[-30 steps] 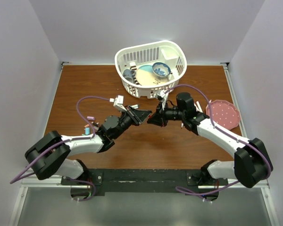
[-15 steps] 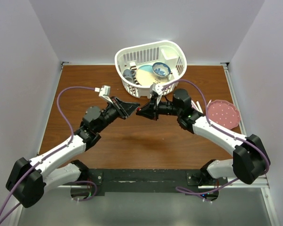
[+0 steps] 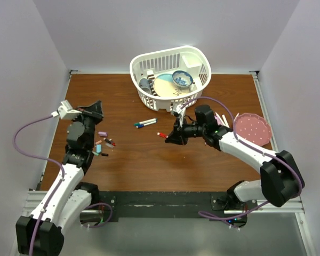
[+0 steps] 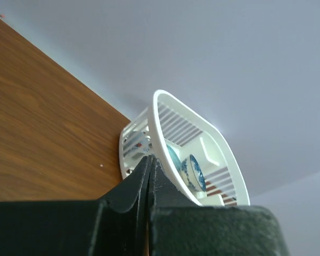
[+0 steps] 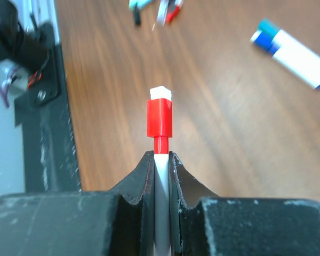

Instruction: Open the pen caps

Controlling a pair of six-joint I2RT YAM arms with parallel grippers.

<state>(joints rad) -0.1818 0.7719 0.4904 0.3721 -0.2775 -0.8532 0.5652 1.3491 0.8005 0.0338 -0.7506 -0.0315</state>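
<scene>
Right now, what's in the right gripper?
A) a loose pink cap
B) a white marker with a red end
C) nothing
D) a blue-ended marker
B: in the right wrist view the right gripper is shut on the barrel of a white marker with a red end, which sticks out past the fingertips. The blue-ended marker lies apart on the wooden table.
</scene>
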